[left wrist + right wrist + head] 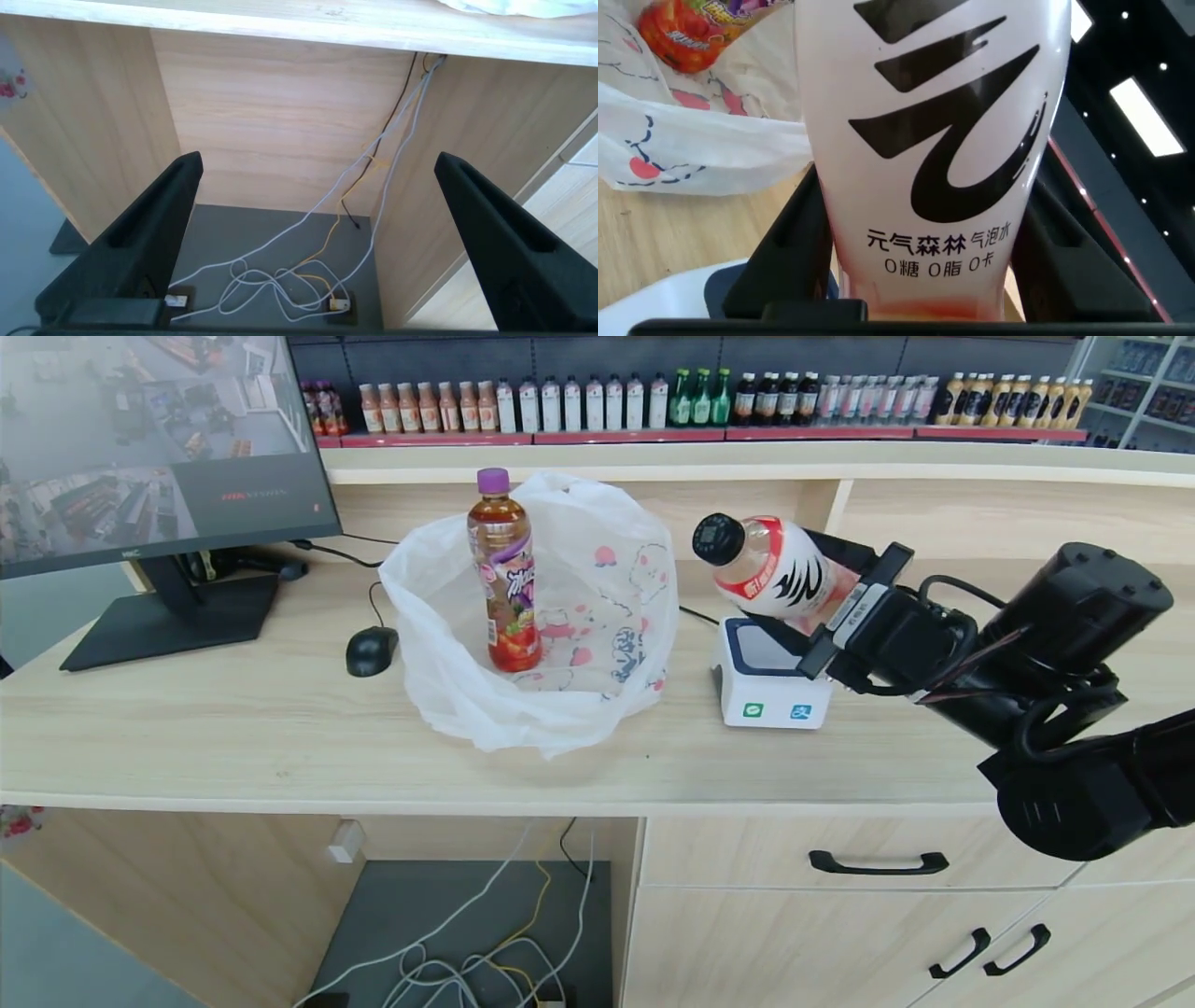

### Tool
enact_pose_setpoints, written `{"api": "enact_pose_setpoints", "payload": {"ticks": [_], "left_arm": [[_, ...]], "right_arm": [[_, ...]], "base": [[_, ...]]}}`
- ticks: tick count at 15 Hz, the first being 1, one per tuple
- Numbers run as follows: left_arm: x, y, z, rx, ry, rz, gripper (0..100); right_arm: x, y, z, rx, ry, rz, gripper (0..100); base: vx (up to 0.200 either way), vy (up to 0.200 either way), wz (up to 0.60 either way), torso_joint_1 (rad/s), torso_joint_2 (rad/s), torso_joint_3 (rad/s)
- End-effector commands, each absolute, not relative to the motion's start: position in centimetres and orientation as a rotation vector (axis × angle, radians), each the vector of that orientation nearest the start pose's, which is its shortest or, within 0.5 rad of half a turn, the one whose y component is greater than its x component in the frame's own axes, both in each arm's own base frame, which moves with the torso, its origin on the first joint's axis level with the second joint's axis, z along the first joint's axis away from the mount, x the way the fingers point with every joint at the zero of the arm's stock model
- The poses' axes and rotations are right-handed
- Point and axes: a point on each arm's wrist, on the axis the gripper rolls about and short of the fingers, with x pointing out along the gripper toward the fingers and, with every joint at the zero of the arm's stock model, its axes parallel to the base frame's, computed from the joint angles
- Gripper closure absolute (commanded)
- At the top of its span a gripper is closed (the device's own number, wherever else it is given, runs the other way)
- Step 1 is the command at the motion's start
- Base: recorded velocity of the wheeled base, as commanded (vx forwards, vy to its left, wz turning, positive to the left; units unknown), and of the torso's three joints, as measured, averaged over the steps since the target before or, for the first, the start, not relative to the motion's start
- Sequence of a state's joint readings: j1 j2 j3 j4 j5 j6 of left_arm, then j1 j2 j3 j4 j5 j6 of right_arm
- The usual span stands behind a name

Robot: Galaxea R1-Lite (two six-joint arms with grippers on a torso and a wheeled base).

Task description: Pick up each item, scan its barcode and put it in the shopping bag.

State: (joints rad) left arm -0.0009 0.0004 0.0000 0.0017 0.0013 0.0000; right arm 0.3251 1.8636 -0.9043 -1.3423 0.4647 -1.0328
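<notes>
1. Wide wooden surface [233,737] runs left to right, and everything sits on its far half.
2. Far left, a dark monitor [140,439] stands on its flat base.
3. In the middle, the white shopping bag [616,588] sits open-mouthed and crumpled on the surface.
4. From the right comes the right end effector [826,597], clamped on a white bottle [770,565] (black cap, bold black strokes on the label). The bottle is tilted, cap pointing up and left, and is held over the scanner, just right of the bag.
5. The left end effector [318,168] is held above the surface's height, back from its near edge, with fingers spread wide and nothing between them. It faces the open recess, where cables [308,280] lie looped on the floor.
6. The white scanner [770,686] sits on the surface, right beneath the held bottle.
7. A tea bottle [504,588] with a purple cap stands upright inside the bag.
8. A small black mouse [371,651] lies just left of the bag.
</notes>
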Motion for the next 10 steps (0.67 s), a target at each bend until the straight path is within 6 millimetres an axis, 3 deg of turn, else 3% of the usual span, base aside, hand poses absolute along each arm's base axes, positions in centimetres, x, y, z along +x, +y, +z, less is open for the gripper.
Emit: {"api": "enact_pose_setpoints", "payload": {"ticks": [1,10], "left_arm": [[-2.3,0.0,7.5,0.000,0.002,0.000,0],[-2.3,0.0,7.5,0.000,0.002,0.002,0]], "right_arm": [[32.7,12.1,21.6,-0.998,-0.744,0.529,100],[33.8,12.0,20.7,-1.039,-0.751,0.542,100]], "base": [[0.000,0.000,0.00,0.000,0.00,0.000],[0.000,0.000,0.00,0.000,0.00,0.000]]}}
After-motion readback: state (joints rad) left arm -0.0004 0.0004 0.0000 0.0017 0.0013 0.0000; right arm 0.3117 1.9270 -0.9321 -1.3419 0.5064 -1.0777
